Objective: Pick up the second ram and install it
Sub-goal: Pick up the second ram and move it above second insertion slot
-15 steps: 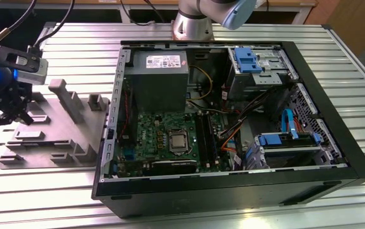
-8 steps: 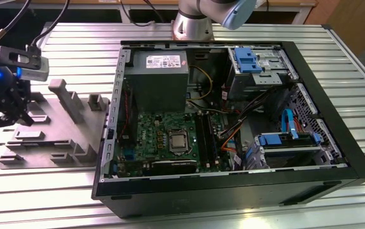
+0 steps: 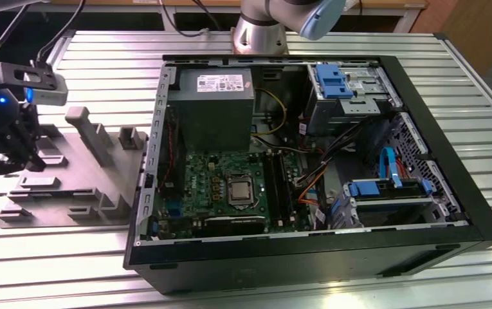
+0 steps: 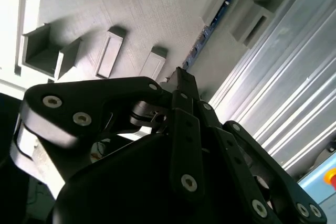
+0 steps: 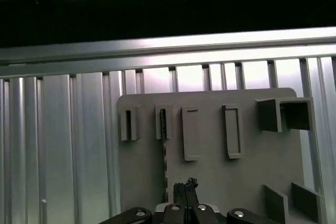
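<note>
Below the gripper [image 5: 186,186], on the grey fixture plate [image 5: 210,171], the second ram [image 5: 165,153] stands on edge. 1 end is seated in a slotted holder [image 5: 164,121]. Seen edge-on, it reads as a thin dark line running from that holder toward the fingertips. In the second wrist view the same strip [image 4: 207,32] shows blue-green, with its near end just ahead of the tips.

Gripper state: 2 fingers pressed together at the tips, nothing visible between them. As far as I can judge they are not touching the strip.

In the exterior view the gripper [image 3: 24,154] hangs over the plate, well apart from the open computer case [image 3: 314,254] and its motherboard [image 3: 228,177]. The ram is not yet lifted.

Risks, as judged:
1. Fingers drawn together cannot straddle the strip. A descent like this would land the tips on its top edge and could flex or chip it.
2. The strip sits slightly off the fingertip line in the first wrist view. An off-centre pinch could tilt it in the holder and jam it.
3. The part is thin and flat, so a grip near 1 end may let it swing.
</note>
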You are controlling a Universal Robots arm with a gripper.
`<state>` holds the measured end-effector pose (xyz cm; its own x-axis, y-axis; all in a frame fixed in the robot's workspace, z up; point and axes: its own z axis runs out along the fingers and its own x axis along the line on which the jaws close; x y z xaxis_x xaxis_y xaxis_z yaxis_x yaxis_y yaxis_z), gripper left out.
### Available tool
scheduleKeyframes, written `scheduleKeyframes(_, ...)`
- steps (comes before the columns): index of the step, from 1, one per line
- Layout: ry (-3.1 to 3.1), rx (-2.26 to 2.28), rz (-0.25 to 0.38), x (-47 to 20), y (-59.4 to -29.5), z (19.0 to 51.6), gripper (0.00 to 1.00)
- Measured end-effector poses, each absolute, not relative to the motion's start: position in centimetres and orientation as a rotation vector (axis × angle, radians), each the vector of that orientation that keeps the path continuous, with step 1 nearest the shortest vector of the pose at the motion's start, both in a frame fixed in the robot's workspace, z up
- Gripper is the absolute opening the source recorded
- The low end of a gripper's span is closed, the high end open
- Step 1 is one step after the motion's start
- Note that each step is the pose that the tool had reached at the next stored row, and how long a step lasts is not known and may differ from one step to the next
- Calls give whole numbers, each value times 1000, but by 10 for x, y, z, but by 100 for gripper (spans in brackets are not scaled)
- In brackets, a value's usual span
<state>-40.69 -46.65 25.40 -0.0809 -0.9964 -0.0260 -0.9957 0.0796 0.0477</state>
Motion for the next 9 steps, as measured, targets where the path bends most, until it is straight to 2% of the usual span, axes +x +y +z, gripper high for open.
scheduleKeyframes(9,-2254,2166,-82,-407,-467,253,10)
